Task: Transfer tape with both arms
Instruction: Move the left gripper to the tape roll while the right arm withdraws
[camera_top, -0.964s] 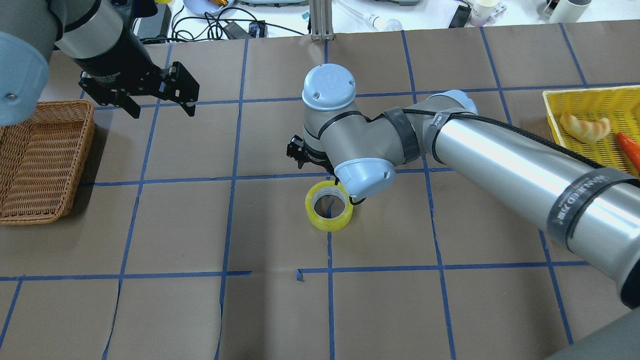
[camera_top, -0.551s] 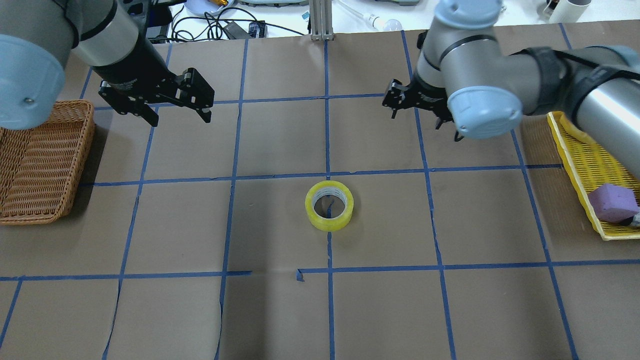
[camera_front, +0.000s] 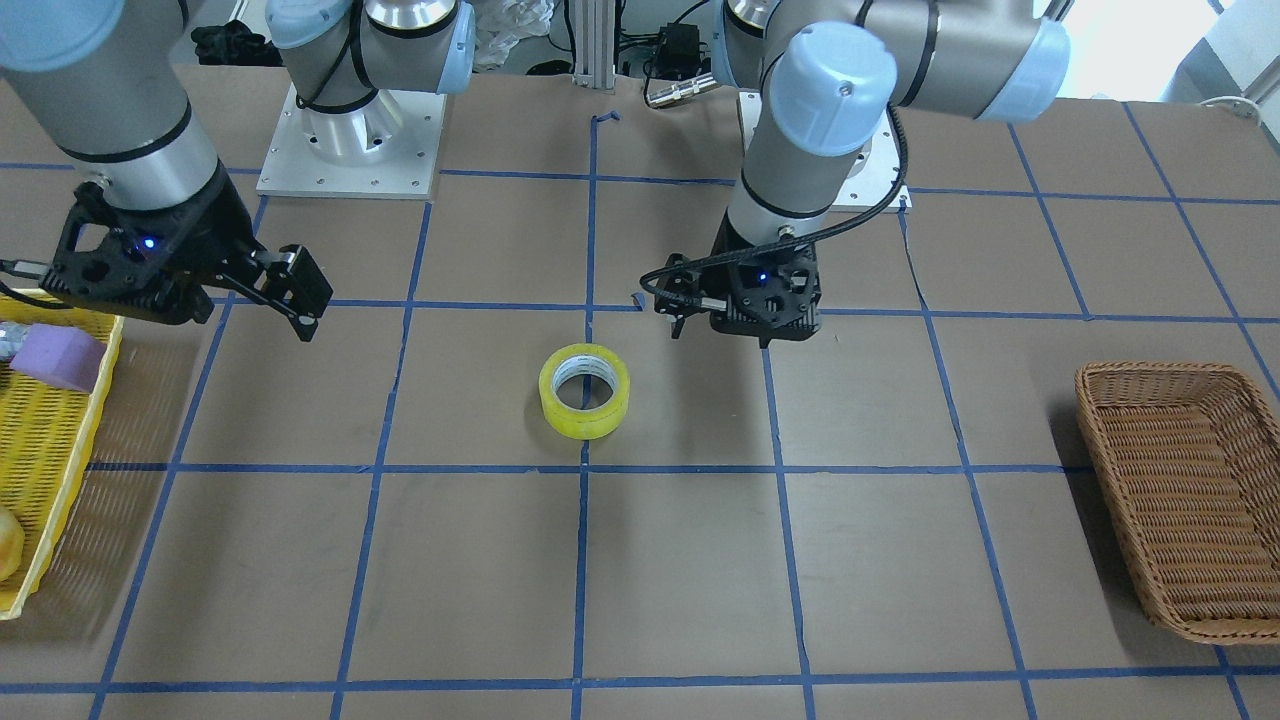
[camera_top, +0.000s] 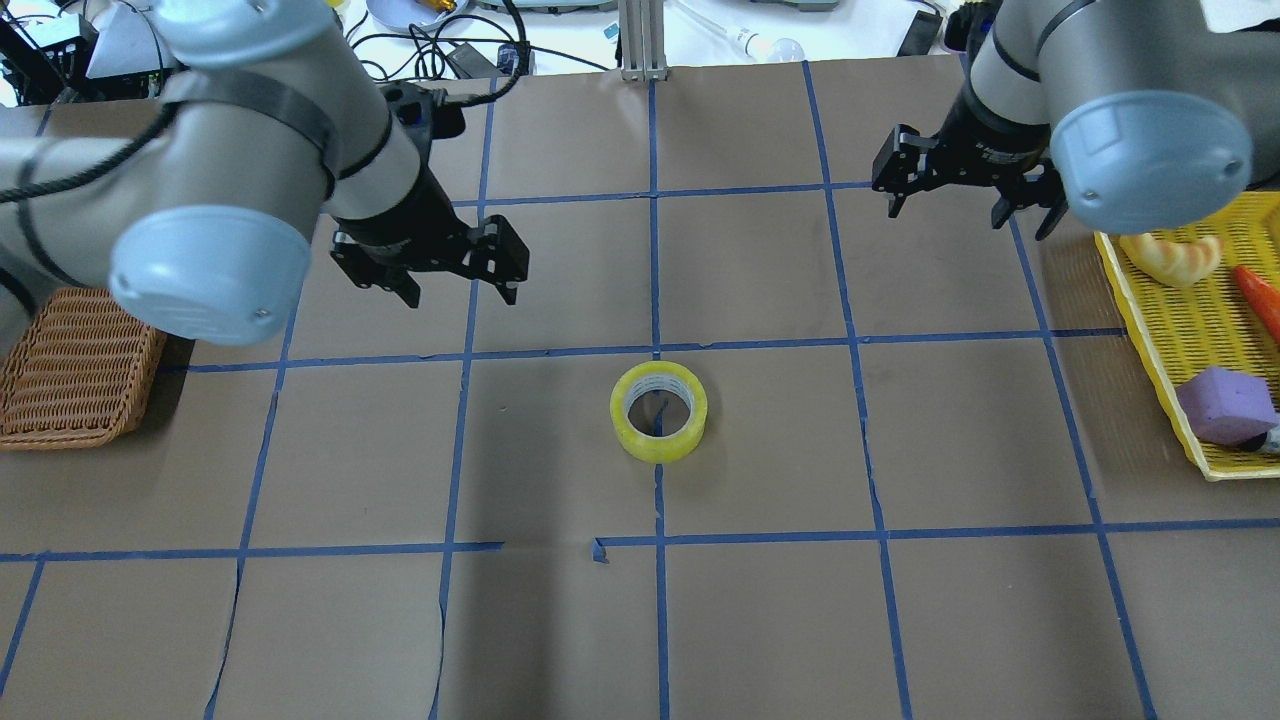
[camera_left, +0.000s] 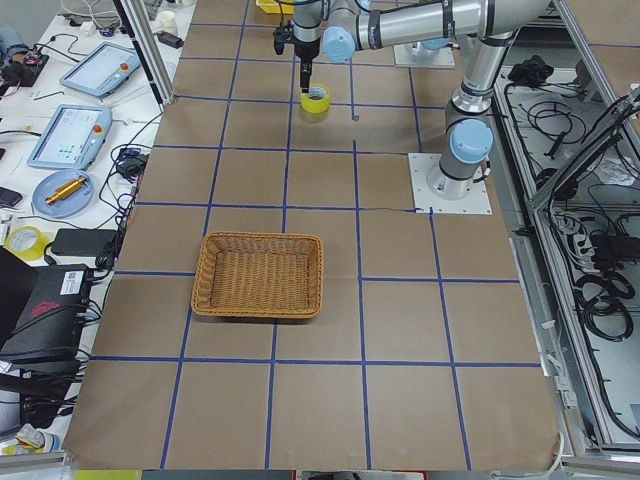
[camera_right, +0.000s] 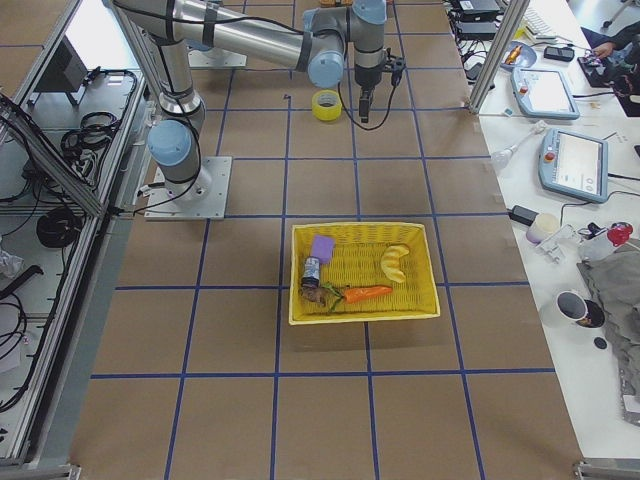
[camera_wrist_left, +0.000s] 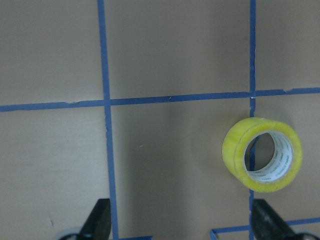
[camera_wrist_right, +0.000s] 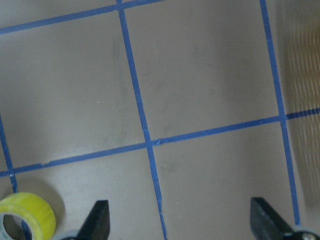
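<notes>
The tape (camera_top: 658, 412), a yellow roll with a white core, lies flat on the brown table at its middle; it also shows in the front view (camera_front: 585, 392) and both wrist views (camera_wrist_left: 262, 160) (camera_wrist_right: 27, 215). My left gripper (camera_top: 460, 288) is open and empty, hovering behind and to the left of the roll, clear of it. Its fingertips (camera_wrist_left: 97, 222) frame bare table, with the roll off to the right. My right gripper (camera_top: 950, 205) is open and empty, far back right, near the yellow tray. Its fingertips (camera_wrist_right: 267, 225) hang over bare table.
A wicker basket (camera_top: 70, 370) sits at the left edge, partly under my left arm. A yellow tray (camera_top: 1190, 330) at the right edge holds a purple foam block (camera_top: 1225, 405), a pale yellow-orange object (camera_top: 1170, 255) and an orange item (camera_top: 1260, 295). Blue tape lines grid the table.
My right arm has swung from over the tape to the far back right. My left gripper has moved right, towards the table's middle. The tape has not moved.
</notes>
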